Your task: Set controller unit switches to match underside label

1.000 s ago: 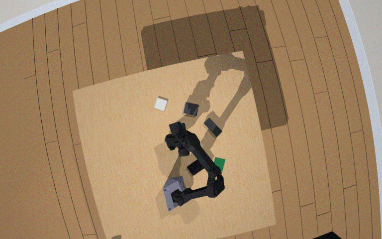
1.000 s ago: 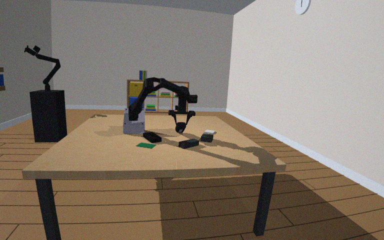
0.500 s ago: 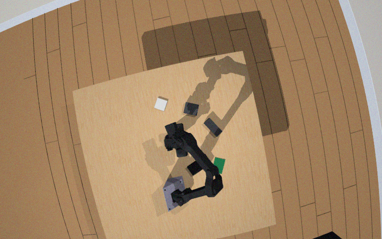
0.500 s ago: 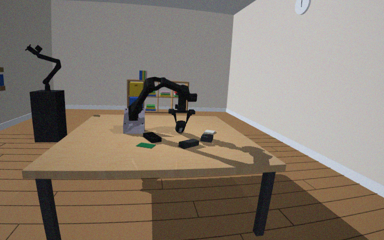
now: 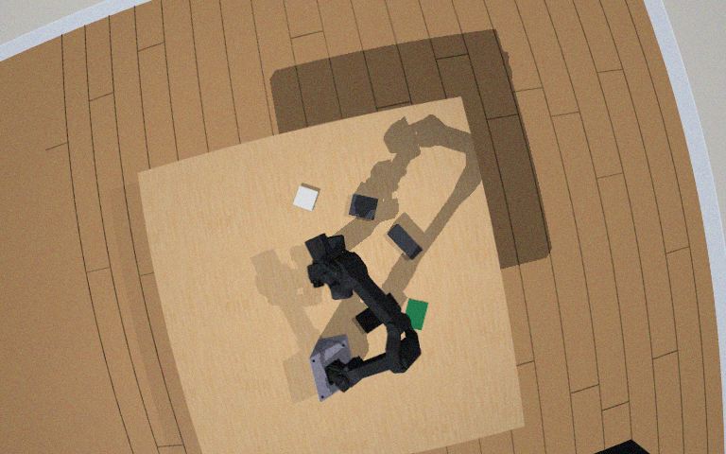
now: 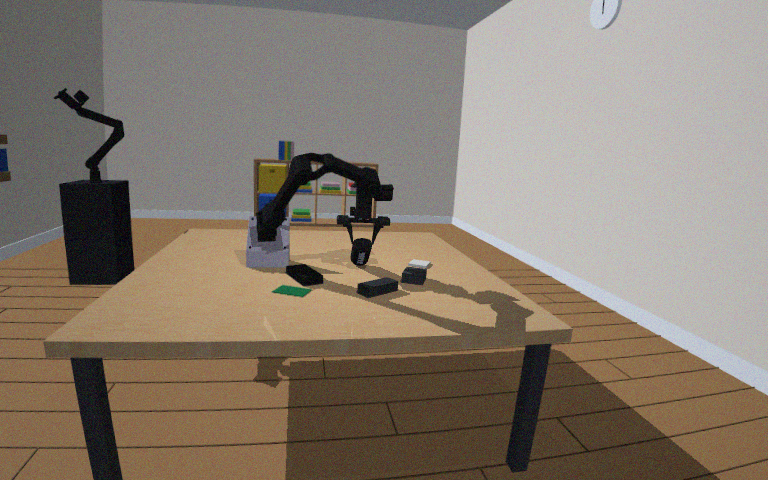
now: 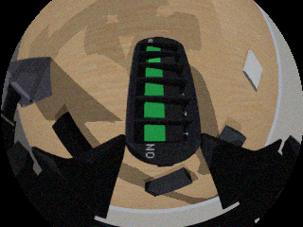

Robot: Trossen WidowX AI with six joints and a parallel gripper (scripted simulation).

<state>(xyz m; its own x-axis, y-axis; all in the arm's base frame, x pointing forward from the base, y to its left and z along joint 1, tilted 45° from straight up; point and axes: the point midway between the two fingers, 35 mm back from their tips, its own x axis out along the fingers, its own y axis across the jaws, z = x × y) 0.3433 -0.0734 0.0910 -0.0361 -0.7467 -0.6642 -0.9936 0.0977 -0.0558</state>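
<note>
The claw (image 6: 362,240) hangs above the counter (image 6: 169,316) with its fingers clamped on the controller (image 6: 360,252), which is lifted off the surface and held on end, one end pointing down. In the wrist view the controller (image 7: 159,97) fills the centre between the two fingers, its switch face toward the camera, showing a column of green rocker ends and an "ON" mark at its near end. On the counter, nearer the exterior camera, lie a green card (image 6: 291,290), a black block (image 6: 304,273) near the arm's base (image 6: 267,249), another dark block (image 6: 377,286), and a dark box (image 6: 414,275) just beside a white piece (image 6: 419,263).
</note>
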